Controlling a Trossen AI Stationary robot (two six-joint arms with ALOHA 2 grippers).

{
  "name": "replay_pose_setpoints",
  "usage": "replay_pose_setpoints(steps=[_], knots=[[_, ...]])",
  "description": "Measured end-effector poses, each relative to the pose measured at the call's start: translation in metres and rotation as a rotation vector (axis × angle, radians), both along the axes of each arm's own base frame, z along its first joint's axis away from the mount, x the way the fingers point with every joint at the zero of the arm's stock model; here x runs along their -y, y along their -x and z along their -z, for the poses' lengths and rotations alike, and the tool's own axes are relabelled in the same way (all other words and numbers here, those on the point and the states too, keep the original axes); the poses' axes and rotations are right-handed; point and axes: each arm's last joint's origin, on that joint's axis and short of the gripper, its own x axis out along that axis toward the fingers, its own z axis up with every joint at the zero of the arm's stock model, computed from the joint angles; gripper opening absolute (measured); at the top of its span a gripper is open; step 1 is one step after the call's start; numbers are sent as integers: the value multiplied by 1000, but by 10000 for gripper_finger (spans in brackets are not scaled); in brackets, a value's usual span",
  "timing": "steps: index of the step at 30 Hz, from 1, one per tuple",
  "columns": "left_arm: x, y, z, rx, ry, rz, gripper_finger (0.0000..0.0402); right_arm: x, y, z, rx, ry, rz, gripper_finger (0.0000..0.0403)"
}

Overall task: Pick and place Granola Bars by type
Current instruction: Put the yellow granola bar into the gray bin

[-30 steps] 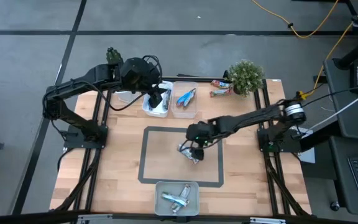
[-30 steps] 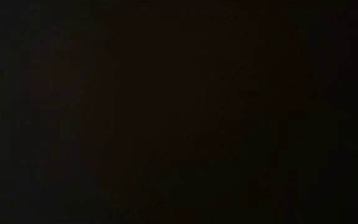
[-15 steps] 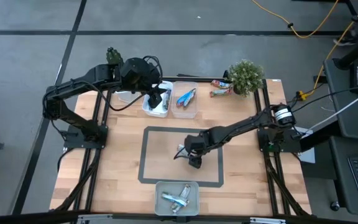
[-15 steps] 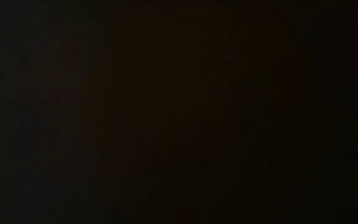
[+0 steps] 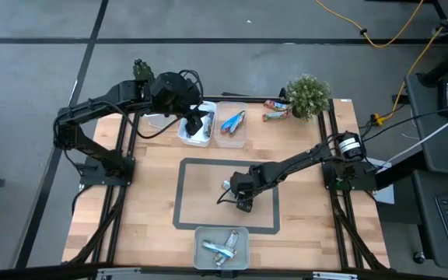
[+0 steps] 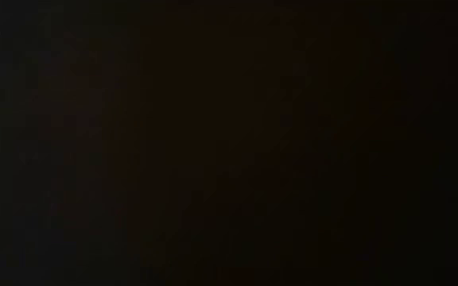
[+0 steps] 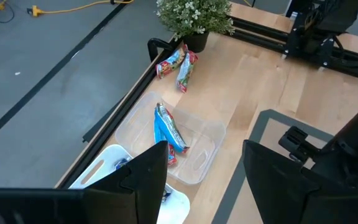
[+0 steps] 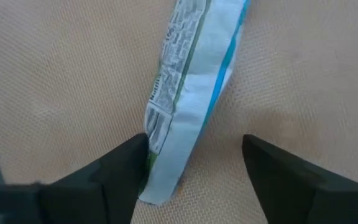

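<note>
A silver-white bar with blue and green print (image 8: 191,81) lies flat on the table inside the grey taped rectangle (image 5: 225,187). My right gripper (image 8: 193,142) (image 5: 240,199) is open, low over the bar's end, one finger on each side of it. My left gripper (image 7: 204,149) (image 5: 197,124) is open and hovers over a white tray (image 7: 101,171) at the far edge. Beside that, a clear tray (image 7: 197,165) holds blue bars (image 7: 169,130). Two brown-red bars (image 7: 179,62) lie by a potted plant (image 5: 308,95). The low view is black. My right gripper has one finger (image 8: 126,165) right beside the bar's end (image 8: 160,180), which lies on the table. I cannot tell whether that finger touches the wrapper. The other finger (image 8: 278,174) stands clear of it.
A third tray (image 5: 222,247) at the near edge holds silver-white bars. The plant stands at the far right corner. Black frame rails (image 5: 341,218) run along the table's left and right sides. Bare wood shows around the taped rectangle.
My right gripper has moved toward the table's near edge and a little left, and has come down over the silver-white bar. The bar has stayed where it lay. The left arm has kept still.
</note>
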Motion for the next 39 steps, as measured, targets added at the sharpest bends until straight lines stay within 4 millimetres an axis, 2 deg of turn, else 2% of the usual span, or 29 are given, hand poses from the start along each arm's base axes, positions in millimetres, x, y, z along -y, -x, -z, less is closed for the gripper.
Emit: replay_pose_setpoints(steps=[9,15,19,21,27,30,34,39], knots=[[1,0,0,0,0,5,198,-4,-2,6,-16,15,-7,206],[1,0,0,0,0,5,198,-7,-8,-3,-23,5,-52,111],[1,0,0,0,0,5,198,-9,-17,-19,2,1,-102,36],[1,0,0,0,0,5,198,-10,-19,-28,-14,14,-130,14],[1,0,0,0,0,5,198,-7,-18,-63,-124,147,-153,32],[1,0,0,0,0,5,198,-4,-13,-84,-179,243,-127,24],[1,0,1,-8,2,5,198,-2,3,-115,-193,336,-53,9],[2,2,2,-30,1,9,198,0,35,-158,-123,361,62,23]])
